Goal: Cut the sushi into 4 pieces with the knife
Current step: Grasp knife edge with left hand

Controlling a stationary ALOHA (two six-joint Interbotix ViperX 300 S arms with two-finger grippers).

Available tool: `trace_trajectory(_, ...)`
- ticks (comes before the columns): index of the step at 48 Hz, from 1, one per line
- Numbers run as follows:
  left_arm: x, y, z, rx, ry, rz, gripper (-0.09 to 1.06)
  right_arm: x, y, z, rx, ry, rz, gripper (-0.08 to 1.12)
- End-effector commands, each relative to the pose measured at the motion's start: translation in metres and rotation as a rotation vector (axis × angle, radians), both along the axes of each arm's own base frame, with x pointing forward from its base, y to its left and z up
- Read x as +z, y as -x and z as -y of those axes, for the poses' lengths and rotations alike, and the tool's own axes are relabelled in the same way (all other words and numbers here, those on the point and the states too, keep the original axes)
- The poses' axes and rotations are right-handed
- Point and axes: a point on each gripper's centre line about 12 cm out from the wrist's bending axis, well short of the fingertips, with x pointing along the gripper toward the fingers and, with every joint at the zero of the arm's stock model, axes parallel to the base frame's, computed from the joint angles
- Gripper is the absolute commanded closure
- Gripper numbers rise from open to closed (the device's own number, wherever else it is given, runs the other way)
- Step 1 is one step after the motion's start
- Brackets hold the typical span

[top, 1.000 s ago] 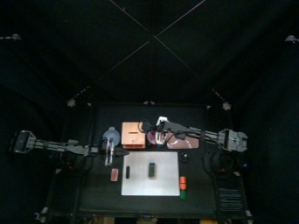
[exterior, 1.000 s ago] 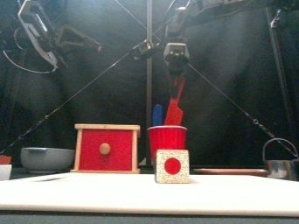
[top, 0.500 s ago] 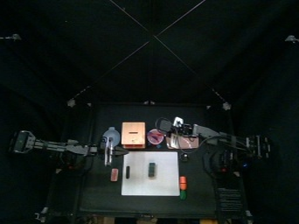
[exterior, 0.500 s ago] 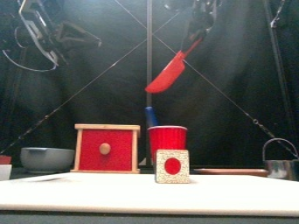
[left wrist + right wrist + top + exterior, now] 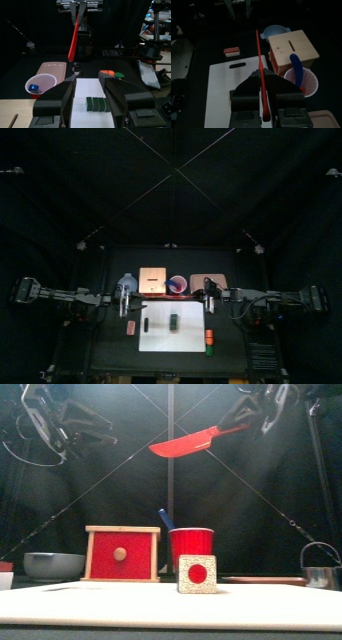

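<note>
Now, the right gripper [image 5: 263, 79] has its jaws clamped on the red knife [image 5: 187, 444], held high above the table with the blade roughly level. The sushi roll [image 5: 97, 103] lies in one piece near the middle of the white board [image 5: 187, 333]. To cut well, the blade should probably come down square across the roll, on a seam between blocks. The left gripper [image 5: 90, 86], jaws apart, hovers at the board's left edge and could steady the roll. The space over the board is open, but the red cup [image 5: 191, 542] and wooden box [image 5: 123, 554] crowd its back edge.
</note>
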Motion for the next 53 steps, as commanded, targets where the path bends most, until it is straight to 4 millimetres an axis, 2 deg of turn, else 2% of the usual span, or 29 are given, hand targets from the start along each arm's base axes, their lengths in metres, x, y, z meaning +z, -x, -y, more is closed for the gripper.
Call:
trace_trajectory(1,0.004,-0.005,0.003,-0.010,-0.003,0.005,0.18,-0.011,0.003,-0.009,0.037,-0.008,0.072,0.93)
trace_trajectory(10,-0.002,-0.012,0.009,-0.034,0.004,-0.025,0.18,-0.042,0.000,-0.021,0.085,-0.012,0.091,0.93)
trace_trajectory(22,-0.017,-0.040,0.013,-0.043,-0.003,-0.115,0.18,-0.068,-0.015,-0.024,0.099,-0.010,0.024,0.93)
trace_trajectory(39,-0.051,-0.085,0.015,-0.045,-0.009,-0.259,0.18,-0.071,-0.025,-0.022,0.100,0.011,0.009,0.93)
trace_trajectory(47,-0.061,-0.098,0.013,-0.036,-0.007,-0.287,0.19,-0.071,-0.025,-0.023,0.102,0.011,0.011,0.93)
trace_trajectory(53,-0.064,-0.100,0.013,-0.036,-0.008,-0.296,0.20,-0.072,-0.025,-0.023,0.101,0.007,0.006,0.93)
